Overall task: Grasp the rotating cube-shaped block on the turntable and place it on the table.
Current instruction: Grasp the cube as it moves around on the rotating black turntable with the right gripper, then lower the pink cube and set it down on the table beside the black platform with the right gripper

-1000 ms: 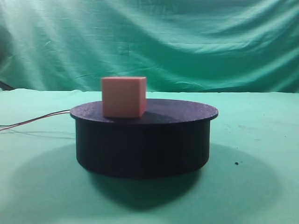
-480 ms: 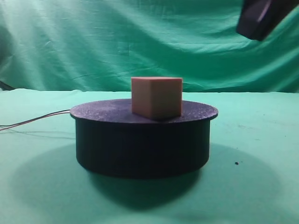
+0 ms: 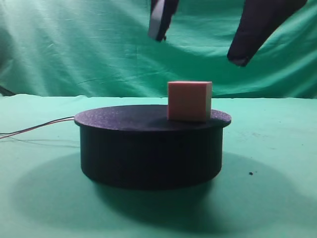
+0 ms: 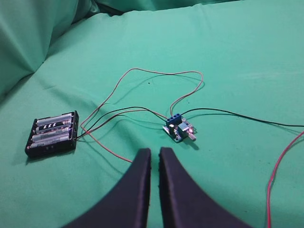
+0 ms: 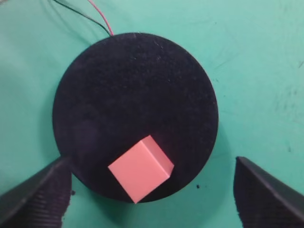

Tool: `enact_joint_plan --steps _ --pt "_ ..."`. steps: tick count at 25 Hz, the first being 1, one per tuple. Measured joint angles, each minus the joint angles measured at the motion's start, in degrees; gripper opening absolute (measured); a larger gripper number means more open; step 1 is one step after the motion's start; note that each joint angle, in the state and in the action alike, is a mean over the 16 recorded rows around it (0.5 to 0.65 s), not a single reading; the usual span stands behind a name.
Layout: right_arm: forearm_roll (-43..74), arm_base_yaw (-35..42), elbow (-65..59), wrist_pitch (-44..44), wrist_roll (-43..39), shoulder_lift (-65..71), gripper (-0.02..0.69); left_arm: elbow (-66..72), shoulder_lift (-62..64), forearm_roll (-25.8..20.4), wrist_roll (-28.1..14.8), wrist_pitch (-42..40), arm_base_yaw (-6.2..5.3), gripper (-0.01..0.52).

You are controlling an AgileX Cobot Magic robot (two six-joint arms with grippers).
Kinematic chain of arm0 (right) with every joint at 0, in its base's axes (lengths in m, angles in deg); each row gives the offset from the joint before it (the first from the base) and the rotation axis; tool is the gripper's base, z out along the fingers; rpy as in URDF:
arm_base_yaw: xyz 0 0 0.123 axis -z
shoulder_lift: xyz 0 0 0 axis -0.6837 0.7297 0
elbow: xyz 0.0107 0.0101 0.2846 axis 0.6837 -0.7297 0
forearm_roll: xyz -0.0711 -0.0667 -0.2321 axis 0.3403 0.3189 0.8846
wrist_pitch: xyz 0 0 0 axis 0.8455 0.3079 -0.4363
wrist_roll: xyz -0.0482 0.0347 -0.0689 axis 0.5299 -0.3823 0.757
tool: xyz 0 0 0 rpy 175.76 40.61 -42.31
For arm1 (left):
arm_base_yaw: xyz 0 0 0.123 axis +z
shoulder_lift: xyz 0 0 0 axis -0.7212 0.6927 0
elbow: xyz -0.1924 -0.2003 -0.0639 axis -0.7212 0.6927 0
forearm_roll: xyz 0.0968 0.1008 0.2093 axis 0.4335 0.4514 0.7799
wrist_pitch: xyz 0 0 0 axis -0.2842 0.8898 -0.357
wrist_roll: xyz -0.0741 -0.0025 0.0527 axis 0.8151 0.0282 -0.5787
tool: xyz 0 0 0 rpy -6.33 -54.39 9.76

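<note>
The salmon-pink cube-shaped block (image 3: 188, 101) stands on the right part of the black turntable (image 3: 148, 148), near its rim. In the right wrist view the block (image 5: 140, 173) lies near the disc's lower edge, on the turntable (image 5: 133, 85). My right gripper (image 3: 199, 48) hangs above the block, wide open and empty, its two dark fingers spread either side; in the right wrist view the gripper (image 5: 151, 162) straddles the block without touching it. My left gripper (image 4: 154, 151) is shut and empty over the green table (image 4: 237, 47), and is out of the exterior view.
A black battery holder (image 4: 52, 134) and a small circuit board (image 4: 179, 129) lie on the cloth, joined by thin looping wires (image 4: 156, 73). A red wire (image 4: 280, 166) runs at the right. Wires (image 3: 39, 128) trail left from the turntable. A green backdrop (image 3: 74, 44) hangs behind.
The block has ridden round from the left of the disc to the right. My right gripper's fingers have come down into the top of the exterior view, spread open.
</note>
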Motion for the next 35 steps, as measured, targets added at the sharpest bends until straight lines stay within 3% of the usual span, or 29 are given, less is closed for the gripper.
enact_joint_plan --steps 7,12,20,27,31,35 --pt "1.4 2.9 1.0 -2.1 0.1 -0.1 0.280 0.0 0.0 0.0 0.0 0.0 0.00 0.000" --pt "2.4 7.5 -0.9 -3.0 0.6 -3.2 0.229 0.0 0.0 0.0 0.0 0.0 0.00 0.000" --pt "2.7 13.0 -8.2 1.3 2.5 -6.9 0.234 0.0 0.0 0.0 0.0 0.0 0.00 0.000" --pt "0.8 13.0 -12.9 6.0 4.5 -6.3 0.349 0.0 0.0 0.0 0.0 0.0 0.00 0.000" --pt "1.2 12.9 -12.0 4.5 4.0 -6.8 0.403 0.0 0.0 0.0 0.0 0.0 0.00 0.000" --pt "2.8 12.9 -10.3 0.8 2.6 -10.0 0.386 0.0 0.0 0.0 0.0 0.0 0.00 0.000"
